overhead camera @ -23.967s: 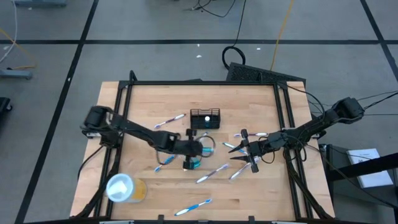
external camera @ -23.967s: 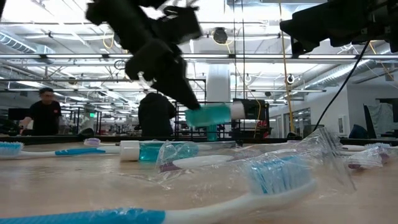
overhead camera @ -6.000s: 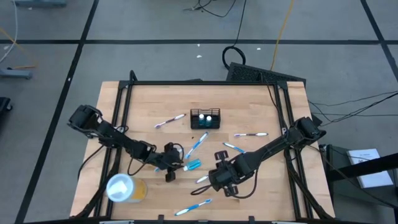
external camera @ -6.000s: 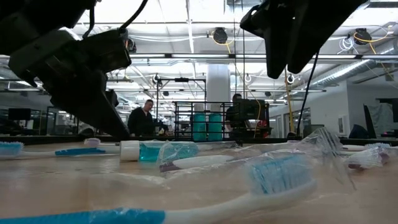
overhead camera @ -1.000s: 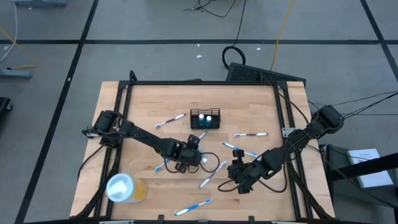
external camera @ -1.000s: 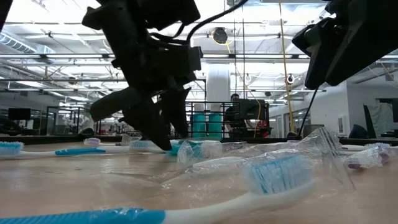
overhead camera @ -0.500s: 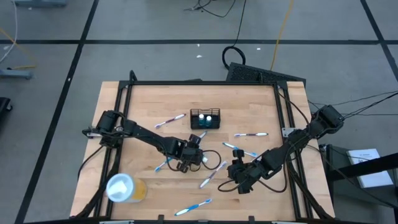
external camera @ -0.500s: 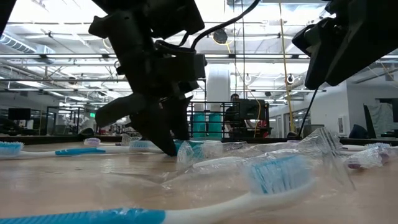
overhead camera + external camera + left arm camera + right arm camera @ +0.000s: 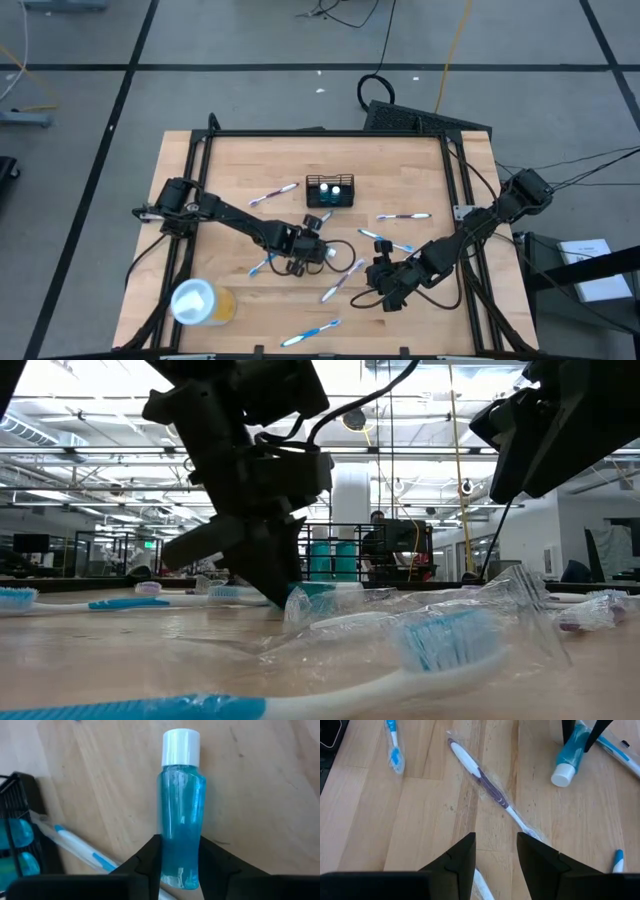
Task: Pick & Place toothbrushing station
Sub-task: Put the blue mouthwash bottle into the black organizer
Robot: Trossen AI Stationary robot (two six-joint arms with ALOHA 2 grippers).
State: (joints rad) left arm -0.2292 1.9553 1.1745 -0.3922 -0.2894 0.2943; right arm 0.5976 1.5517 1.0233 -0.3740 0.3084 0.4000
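Note:
My left gripper [image 9: 320,252] is low over the table's middle, shut on a small blue bottle with a white cap [image 9: 180,820]. The bottle also shows in the right wrist view [image 9: 568,757] and in the low view [image 9: 322,593]. The black wire-mesh holder [image 9: 330,190] stands on the table beyond it with two blue bottles inside. Its corner shows in the left wrist view [image 9: 11,815]. My right gripper [image 9: 496,857] is open and empty above the table, to the right of the middle [image 9: 385,285]. My left gripper pinches the bottle's bottom end [image 9: 176,872], opposite the cap, between its two fingers [image 9: 150,862]. The fingers slant down from above, one on each side of the bottle. The bottle lies on the table, its cap [image 9: 181,746] pointing away from the gripper.
Several wrapped toothbrushes lie scattered: a purple one [image 9: 480,782] under my right gripper, blue ones [image 9: 275,194], [image 9: 310,332] and another [image 9: 403,216]. A yellow cup with a white lid [image 9: 200,302] stands at the near left corner.
My left gripper's fingers have come together on the blue bottle's sides; in the low view the gap between them is smaller than a second ago. The bottle stays on the table. My right gripper has kept still for the last second.

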